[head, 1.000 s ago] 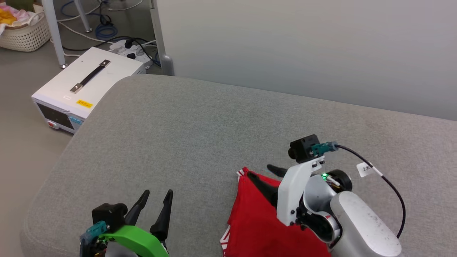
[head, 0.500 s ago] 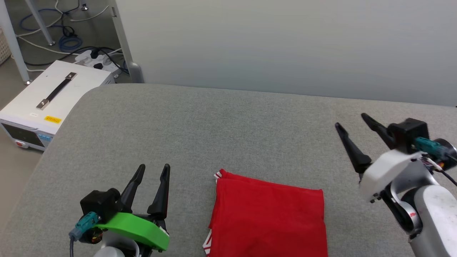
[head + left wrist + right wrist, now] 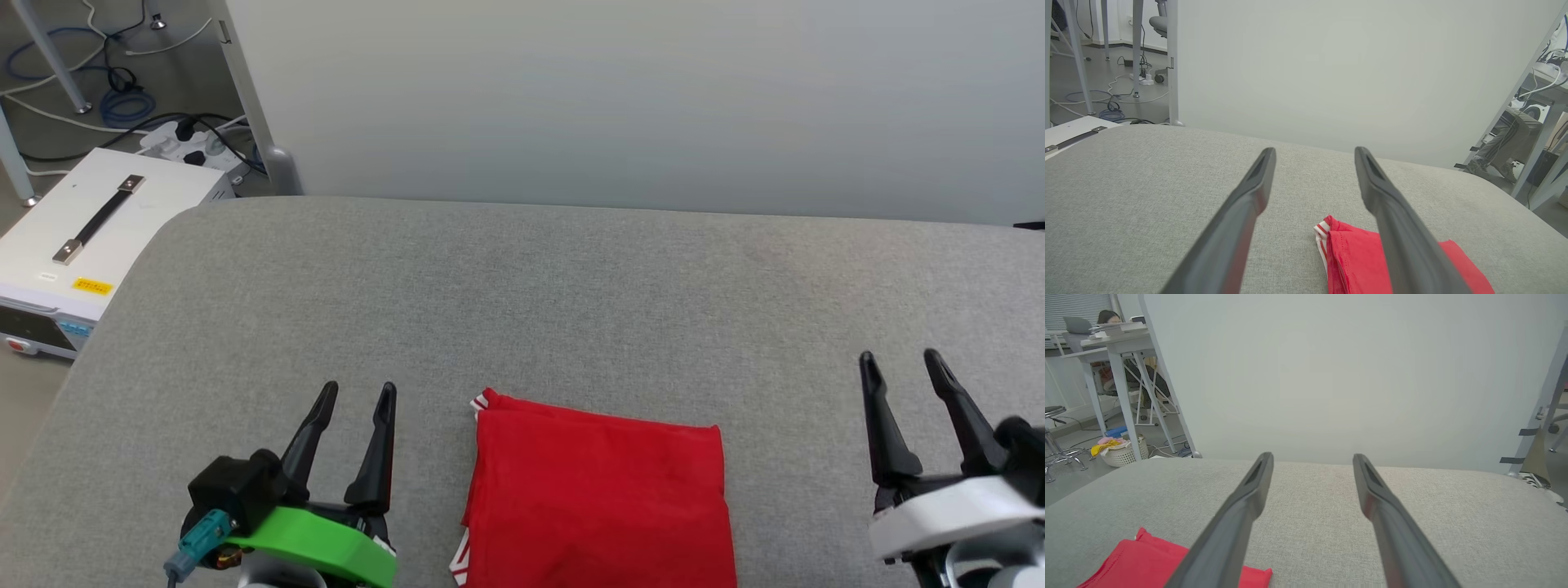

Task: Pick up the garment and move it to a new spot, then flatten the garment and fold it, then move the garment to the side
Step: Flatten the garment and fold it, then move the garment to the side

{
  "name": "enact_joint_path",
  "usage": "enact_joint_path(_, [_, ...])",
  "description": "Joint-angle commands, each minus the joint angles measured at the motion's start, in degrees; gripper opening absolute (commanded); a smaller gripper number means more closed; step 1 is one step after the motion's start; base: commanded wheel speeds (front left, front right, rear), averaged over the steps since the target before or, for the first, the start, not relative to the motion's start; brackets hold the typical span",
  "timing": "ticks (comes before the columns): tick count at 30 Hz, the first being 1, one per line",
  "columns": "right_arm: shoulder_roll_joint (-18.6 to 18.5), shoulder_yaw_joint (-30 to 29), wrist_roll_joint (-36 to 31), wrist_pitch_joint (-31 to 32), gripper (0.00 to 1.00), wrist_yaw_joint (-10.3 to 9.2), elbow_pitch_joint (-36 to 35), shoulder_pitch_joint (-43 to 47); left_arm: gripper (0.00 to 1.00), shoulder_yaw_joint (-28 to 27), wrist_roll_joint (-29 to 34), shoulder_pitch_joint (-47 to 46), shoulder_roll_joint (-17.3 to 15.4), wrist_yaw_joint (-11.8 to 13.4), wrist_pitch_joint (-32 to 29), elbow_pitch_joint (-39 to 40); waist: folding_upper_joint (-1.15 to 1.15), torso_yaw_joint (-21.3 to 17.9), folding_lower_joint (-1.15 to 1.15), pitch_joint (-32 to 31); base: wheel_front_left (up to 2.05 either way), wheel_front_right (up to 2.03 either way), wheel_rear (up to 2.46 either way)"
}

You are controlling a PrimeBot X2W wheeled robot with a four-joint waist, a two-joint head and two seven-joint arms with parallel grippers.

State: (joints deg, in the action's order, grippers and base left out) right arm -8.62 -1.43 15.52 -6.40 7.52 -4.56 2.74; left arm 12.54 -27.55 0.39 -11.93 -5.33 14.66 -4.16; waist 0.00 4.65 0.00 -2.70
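Dark, slim fingers of my left gripper (image 3: 359, 385) stand spread apart with nothing between them. The gripper is at the near left and rises from a bright green wrist mount (image 3: 314, 545). My right gripper (image 3: 899, 356), at the near right, is likewise spread and empty, on a white mount. Both sit over a grey woven cushion (image 3: 522, 302), fingers pointing toward the far side.

Between the two grippers, at the near edge, lies the garment (image 3: 596, 498). It is red cloth folded into a neat rectangle, flat on the cushion. A bit of red-and-white striped trim shows at its far left corner. It is nearer my left gripper than my right and touches neither.

Beyond the cushion stands a plain pale wall panel (image 3: 620, 98). On the floor at the far left sits a white box with a black handle (image 3: 98, 220), with cables (image 3: 122, 104) behind it.
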Motion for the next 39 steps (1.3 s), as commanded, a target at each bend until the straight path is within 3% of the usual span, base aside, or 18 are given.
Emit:
enact_joint_path(1, [1.4,-1.03,0.2,-0.91,1.0,-0.03,-0.54,1.19,1.0,-0.45,0.7,1.11,0.69,-0.46,0.33,0.05,0.0,-0.03,0.0,-0.04,0.0,0.0,0.0])
enact_joint_path(9, [4.71,-2.41,-0.35,-1.97,1.0,-0.03,1.23,5.02,1.0,-1.54,4.32,1.99,2.38,-1.74,0.33,-0.97,0.0,-0.26,0.0,0.14,0.0,0.0,0.0])
enact_joint_path(24, [5.47,-1.45,-2.84,2.54,1.0,-0.03,1.96,4.92,1.0,-1.09,5.9,0.78,3.03,-2.13,0.34,-1.91,0.0,0.52,0.0,1.37,0.0,0.0,0.0])
enact_joint_path(28, [4.46,0.36,-3.59,8.96,1.0,-0.03,1.4,4.46,1.0,-0.61,5.51,0.19,2.79,-2.14,0.34,-1.83,0.0,1.17,0.0,2.34,0.0,0.0,0.0])
enact_joint_path(39, [4.92,3.23,1.3,41.32,1.0,-0.03,1.4,0.29,1.0,0.97,4.79,-2.23,2.9,-2.15,0.34,-2.3,0.0,4.01,0.0,6.3,0.0,0.0,0.0])
